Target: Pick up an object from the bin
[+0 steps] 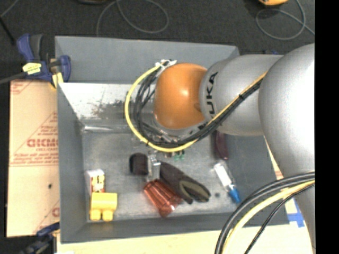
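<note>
We see the arm (pixel 265 94) enter from the right, wrist pointing down over the middle of the bin (pixel 70 157). Its orange cover (pixel 177 97) hides most of the gripper (pixel 154 167), just beside a small dark block (pixel 139 164). We cannot determine whether the jaws are apart or together.

Gripper (pixel 154 167) low in bin (pixel 71 157) — beside dark block (pixel 139 164).

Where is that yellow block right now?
In the camera view, the yellow block sits in the lower-left corner of the bin, just below a small white-and-red box.
</note>
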Controlling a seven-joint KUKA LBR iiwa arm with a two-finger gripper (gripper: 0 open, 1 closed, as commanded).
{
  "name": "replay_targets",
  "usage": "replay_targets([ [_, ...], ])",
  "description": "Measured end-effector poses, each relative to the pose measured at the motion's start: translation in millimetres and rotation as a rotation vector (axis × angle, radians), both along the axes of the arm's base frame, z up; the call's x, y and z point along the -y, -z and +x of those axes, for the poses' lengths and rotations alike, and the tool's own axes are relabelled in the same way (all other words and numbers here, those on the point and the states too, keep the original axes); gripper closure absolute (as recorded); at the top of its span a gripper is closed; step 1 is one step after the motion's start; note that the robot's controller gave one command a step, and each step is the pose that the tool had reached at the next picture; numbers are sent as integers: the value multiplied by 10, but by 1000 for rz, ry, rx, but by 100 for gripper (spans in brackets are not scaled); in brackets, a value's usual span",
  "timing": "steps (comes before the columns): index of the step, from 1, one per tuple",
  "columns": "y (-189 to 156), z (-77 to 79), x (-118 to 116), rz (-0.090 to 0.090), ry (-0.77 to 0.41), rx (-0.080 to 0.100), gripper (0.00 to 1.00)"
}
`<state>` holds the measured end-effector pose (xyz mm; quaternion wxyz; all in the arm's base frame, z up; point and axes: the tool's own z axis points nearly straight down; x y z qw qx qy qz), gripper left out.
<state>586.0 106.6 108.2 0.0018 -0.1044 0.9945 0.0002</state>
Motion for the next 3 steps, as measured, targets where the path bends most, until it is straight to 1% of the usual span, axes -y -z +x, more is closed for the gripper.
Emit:
replay_targets([
  [1,333,77,706,4,72,3,100],
  [2,333,77,703,5,73,3,100],
  [3,-921,251,728,5,88,8,100],
])
